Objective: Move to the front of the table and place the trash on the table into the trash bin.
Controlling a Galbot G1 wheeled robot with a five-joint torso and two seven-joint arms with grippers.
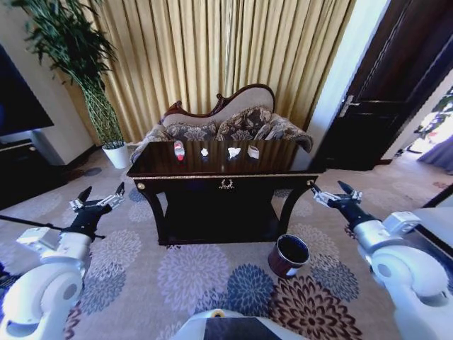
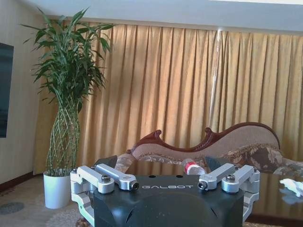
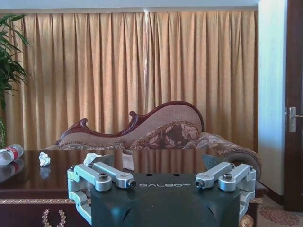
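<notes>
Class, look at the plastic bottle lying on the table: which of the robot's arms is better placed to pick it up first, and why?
Probably the left. The bottle lies at the left end of the row on the table, nearer the open left tool. The open right tool is beyond the table's front right corner, by the trash bin.

a bottle [image 1: 179,149], two paper wads [image 1: 233,151] and a small box are lying on the counter [image 1: 223,174] — the trash bin [image 1: 289,256] is standing below, both tools — left [image 1: 101,195], right [image 1: 337,192] — hovering spread apart.

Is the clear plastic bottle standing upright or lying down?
Lying down: the clear plastic bottle rests on its side on the dark glossy table.
</notes>
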